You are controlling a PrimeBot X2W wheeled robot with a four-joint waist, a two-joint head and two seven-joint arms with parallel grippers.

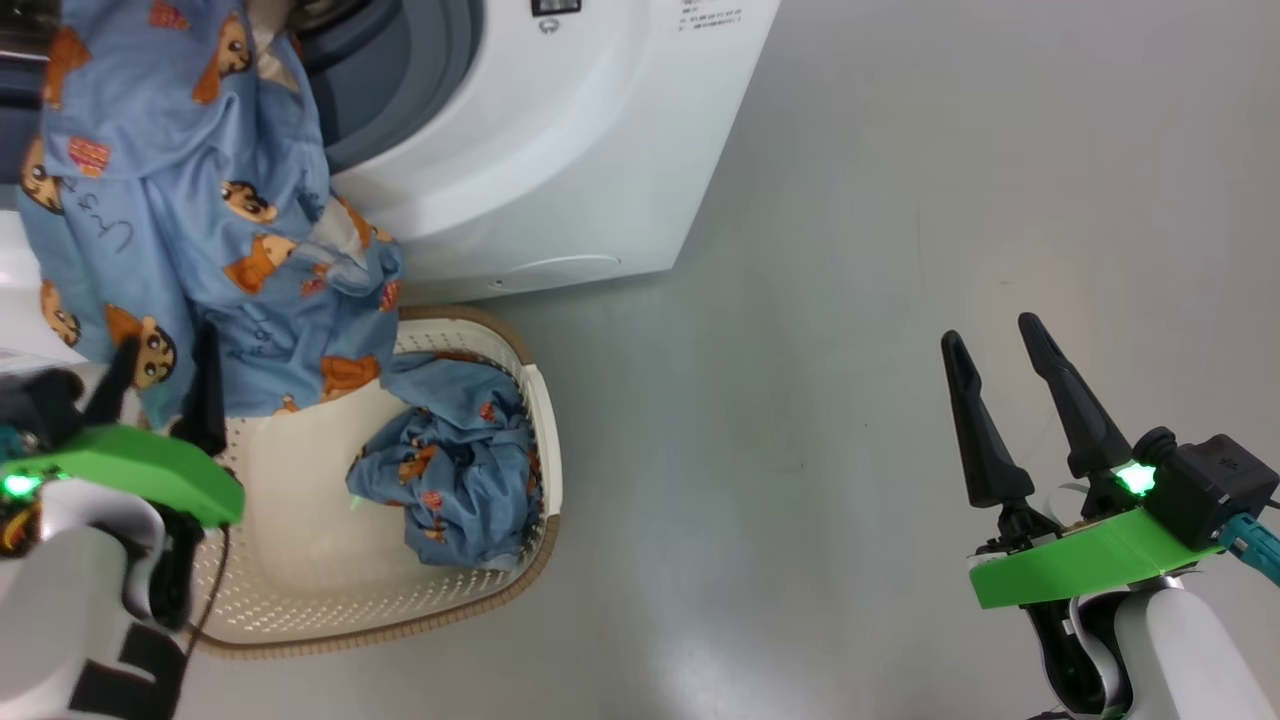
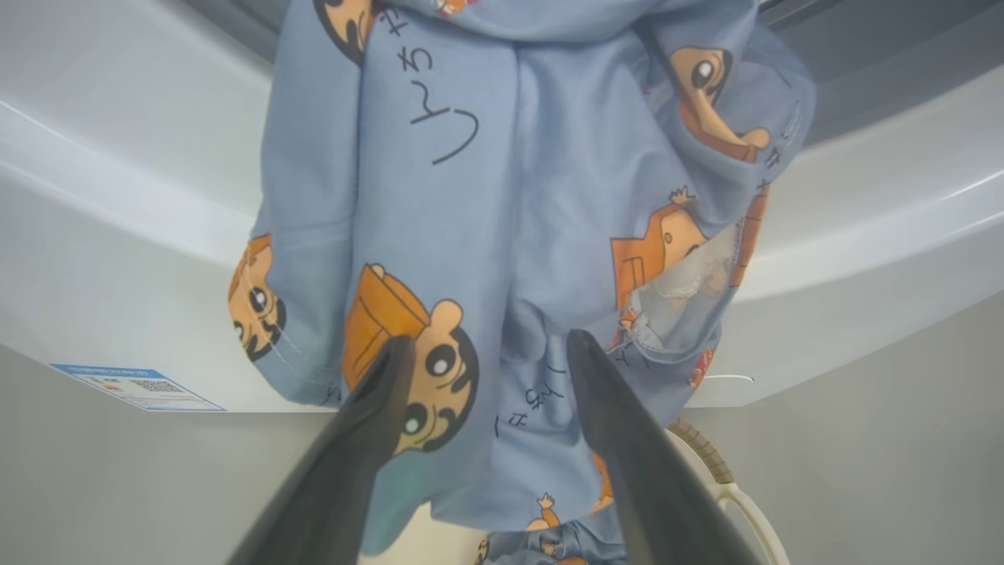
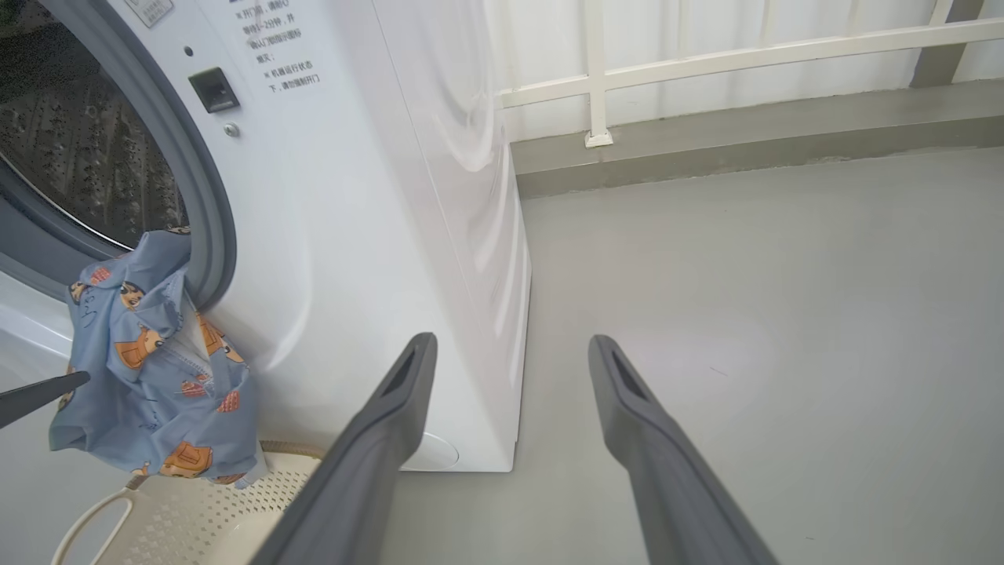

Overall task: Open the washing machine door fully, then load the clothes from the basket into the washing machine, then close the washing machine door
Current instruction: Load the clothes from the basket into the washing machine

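Note:
The washing machine point(image 1: 560, 150) stands with its round opening point(image 3: 86, 149) uncovered, steel drum showing; its door is out of view. One light blue garment point(image 1: 190, 210) hangs out of the opening, down the white front, toward the basket point(image 1: 300, 560). A second blue garment point(image 1: 450, 470) lies bunched in the basket's right half. My left gripper point(image 1: 165, 375) is open just before the hanging garment's lower hem point(image 2: 471, 235), with the cloth behind its fingers and not pinched. My right gripper point(image 1: 1000, 345) hangs open over bare floor, right of the machine.
Grey floor point(image 1: 850, 350) stretches to the right of the machine and basket. A white railing and low kerb point(image 3: 706, 102) run along the far side. A blue label sticker point(image 2: 137, 386) sits on the machine's lower front.

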